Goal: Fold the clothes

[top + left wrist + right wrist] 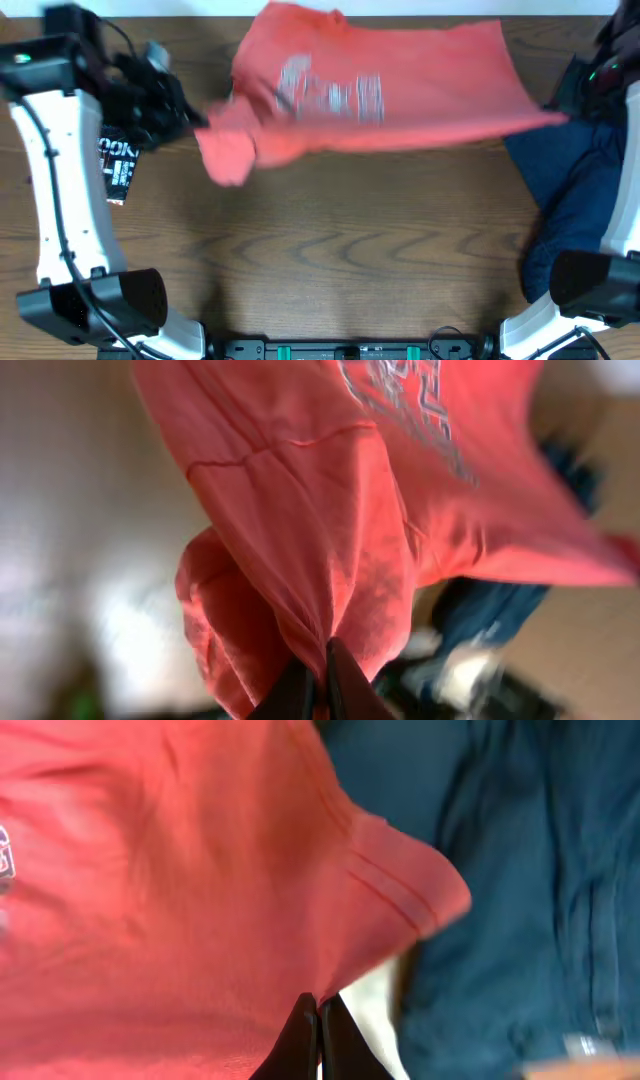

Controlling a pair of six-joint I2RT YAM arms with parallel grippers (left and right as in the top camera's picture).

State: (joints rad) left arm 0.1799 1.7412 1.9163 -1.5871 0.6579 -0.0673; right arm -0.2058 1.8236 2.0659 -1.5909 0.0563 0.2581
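So far no fold shows: the red T-shirt (370,90) hangs stretched in the air above the far side of the desk (350,260), chest lettering facing up, pulled out between both arms. The left hand (322,672) is pinched shut on a bunch of cloth at the shirt's left end, where a sleeve droops below it. The right hand (318,1020) is clamped tight on the hem corner at the shirt's right end. I judge this to be the spreading step, with the shirt yet to be laid flat and every fold on it left to do. Right of the shirt and partly beneath its corner lies a navy garment (580,200) in a loose heap, unfolded. Left of the shirt a small black printed tee (118,165) peeks out under the left arm; whether it is folded I cannot tell
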